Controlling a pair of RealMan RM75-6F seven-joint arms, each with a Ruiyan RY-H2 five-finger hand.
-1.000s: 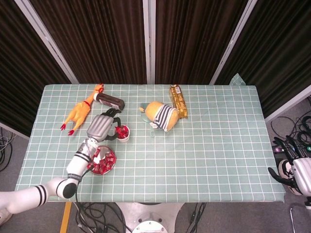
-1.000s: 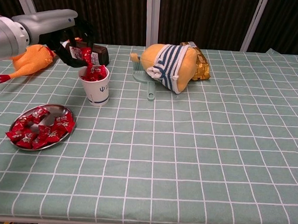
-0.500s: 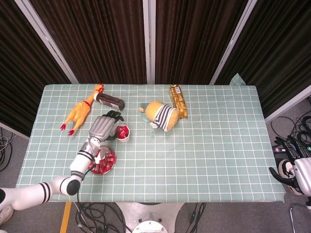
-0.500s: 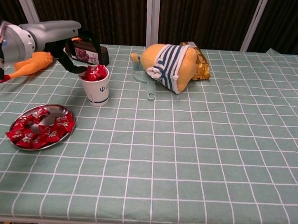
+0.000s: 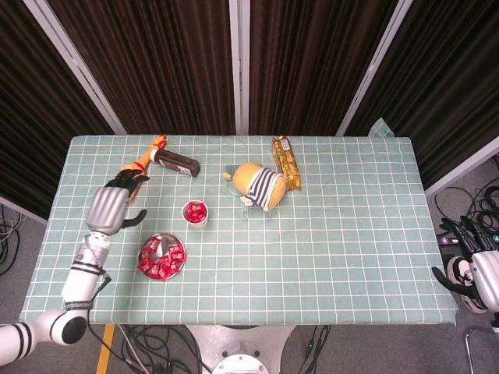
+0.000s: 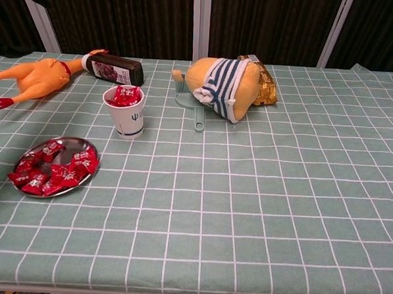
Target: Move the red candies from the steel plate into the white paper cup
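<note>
- Candies, red (image 6: 50, 173), fill the steel plate (image 6: 88, 145) at the near left of the tabletop (image 6: 259, 209).
- More red candies sit in the white paper cup (image 6: 125, 119), just beyond the plate.
- Left robot hand (image 5: 109, 206) hovers left of the cup, over the rubber chicken (image 6: 35, 77), fingers apart, holding nothing.
- Right robot hand (image 5: 466, 273) hangs off the tabletop's edge; its state I cannot tell.

Paper cup (image 6: 124, 111) behind plate (image 6: 54, 166), candies (image 6: 124, 96) inside.
</note>
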